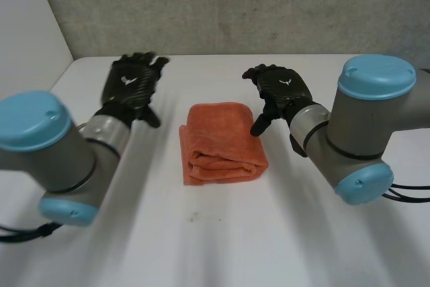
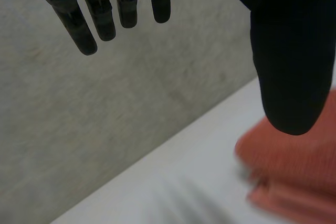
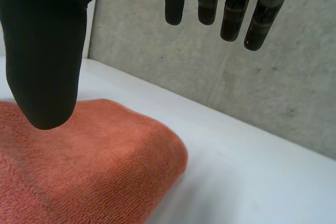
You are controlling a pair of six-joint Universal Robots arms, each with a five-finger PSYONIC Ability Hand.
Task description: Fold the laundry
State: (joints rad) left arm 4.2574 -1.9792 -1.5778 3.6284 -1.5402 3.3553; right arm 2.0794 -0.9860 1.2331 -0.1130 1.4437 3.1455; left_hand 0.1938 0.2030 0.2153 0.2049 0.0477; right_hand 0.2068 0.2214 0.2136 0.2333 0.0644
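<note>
The orange towel [image 1: 222,144] is lying folded into a thick bundle in the middle of the white table [image 1: 201,247], between my two arms. I am holding my left hand [image 1: 132,80] beside it, apart from the cloth, fingers straight and spread, gripping nothing. My right hand [image 1: 281,89] is hovering at the towel's other side, fingers relaxed and open, thumb pointing down over the towel's edge; I cannot tell whether it is touching.
</note>
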